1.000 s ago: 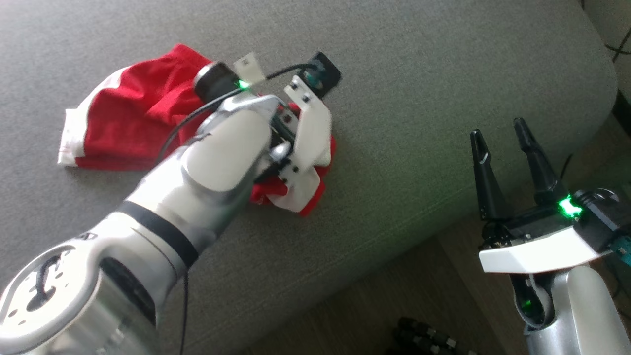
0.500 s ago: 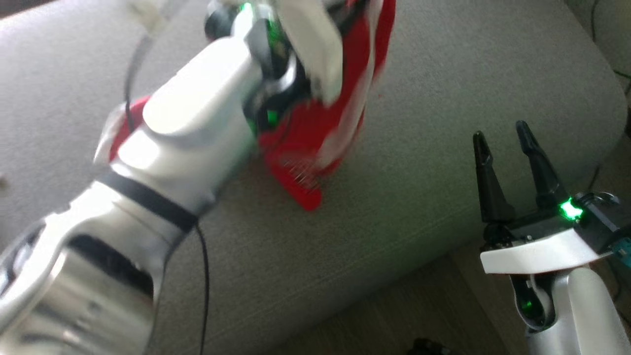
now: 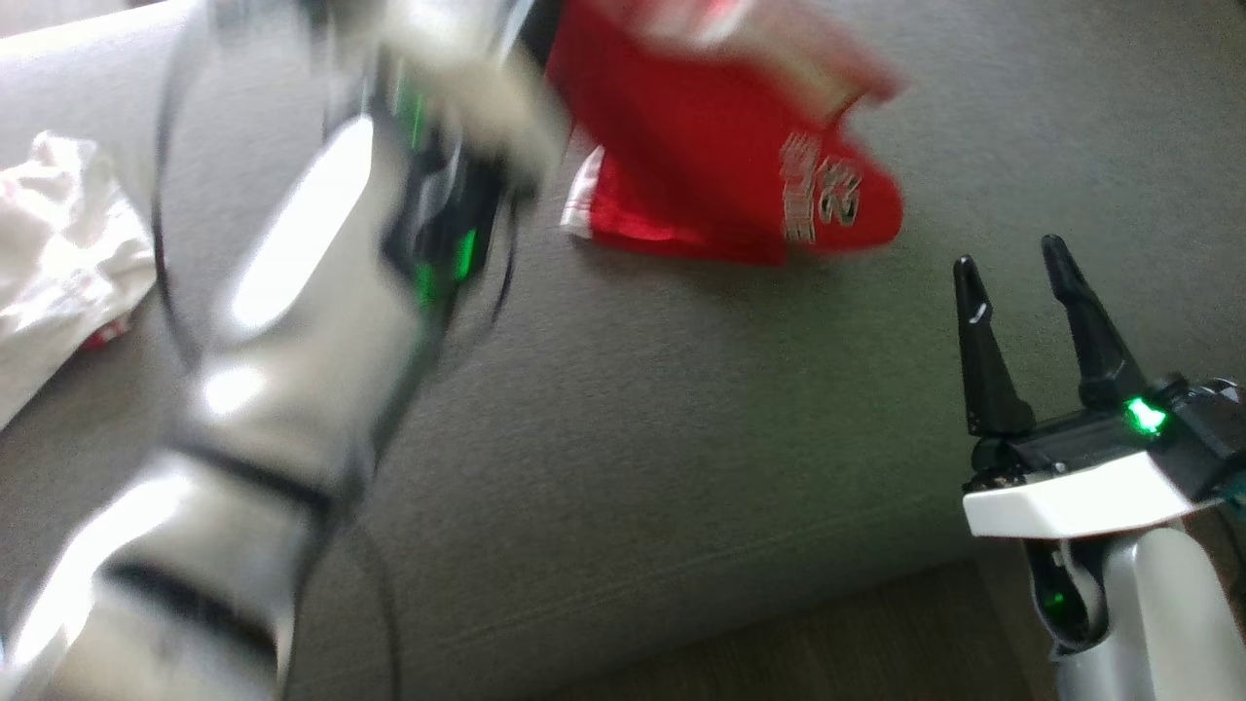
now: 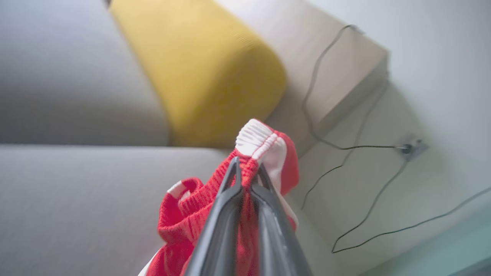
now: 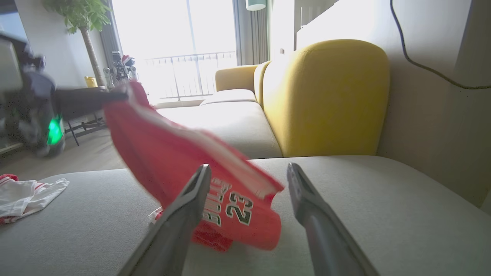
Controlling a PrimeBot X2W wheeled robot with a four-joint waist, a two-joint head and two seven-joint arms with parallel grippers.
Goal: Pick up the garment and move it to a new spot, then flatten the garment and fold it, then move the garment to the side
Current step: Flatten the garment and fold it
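Red shorts (image 3: 720, 175) with white trim and a "23" print hang motion-blurred in the upper middle of the head view, and their lower end seems to touch the grey sofa seat (image 3: 681, 438). At the lower centre of the left wrist view, the left gripper (image 4: 247, 168) is clenched on the ribbed waistband. The right gripper (image 3: 1012, 258), at the lower right, has its fingers spread and holds nothing. A white garment (image 3: 58, 243) lies crumpled at the left edge.
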